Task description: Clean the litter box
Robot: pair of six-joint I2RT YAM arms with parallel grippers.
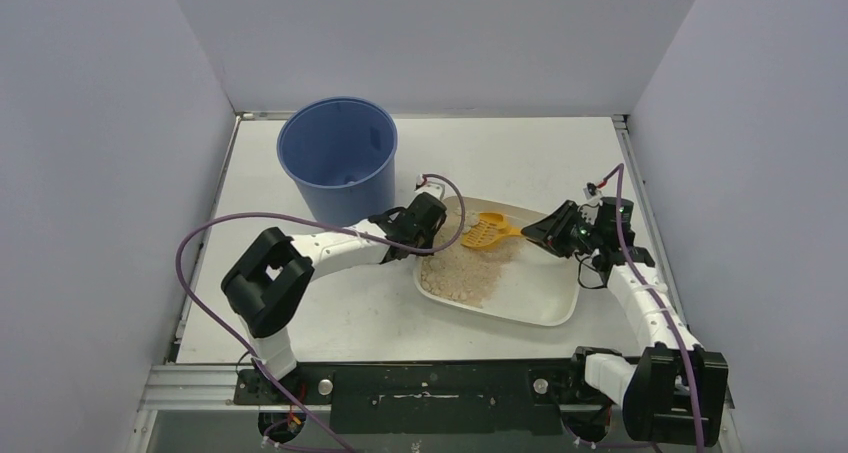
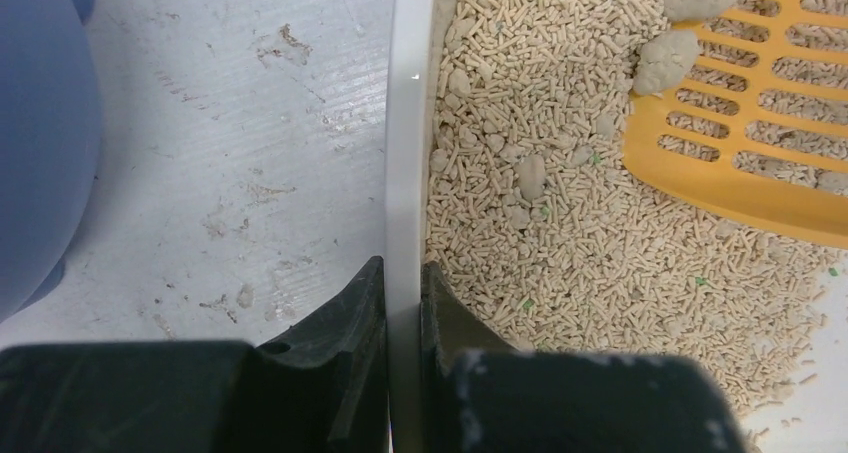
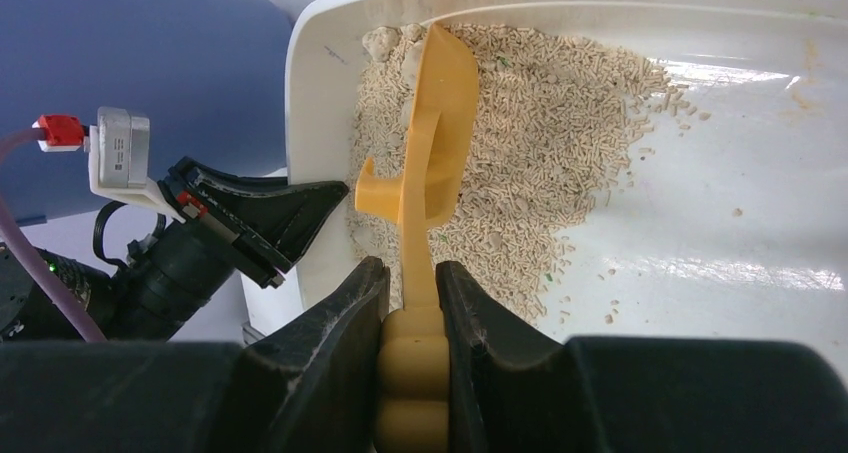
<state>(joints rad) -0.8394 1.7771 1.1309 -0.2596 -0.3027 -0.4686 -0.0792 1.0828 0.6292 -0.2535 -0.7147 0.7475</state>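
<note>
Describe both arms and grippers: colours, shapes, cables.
The left arm and right arm have white links with bulky black joints; a purple cable runs along each. The left gripper and right gripper have black, wedge-shaped fingers. A small white box with a red plug sits on the left wrist.

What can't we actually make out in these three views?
- Top external: where the left end effector meets the litter box rim, hidden under its own wrist.
- Right wrist: the scoop handle's end, cut off by the bottom edge between the right end effector fingers.
- Left wrist: most of the scoop, cut off by the top and right edges.
- Top external: bucket contents, too small; floor partly hidden by its near wall.
</note>
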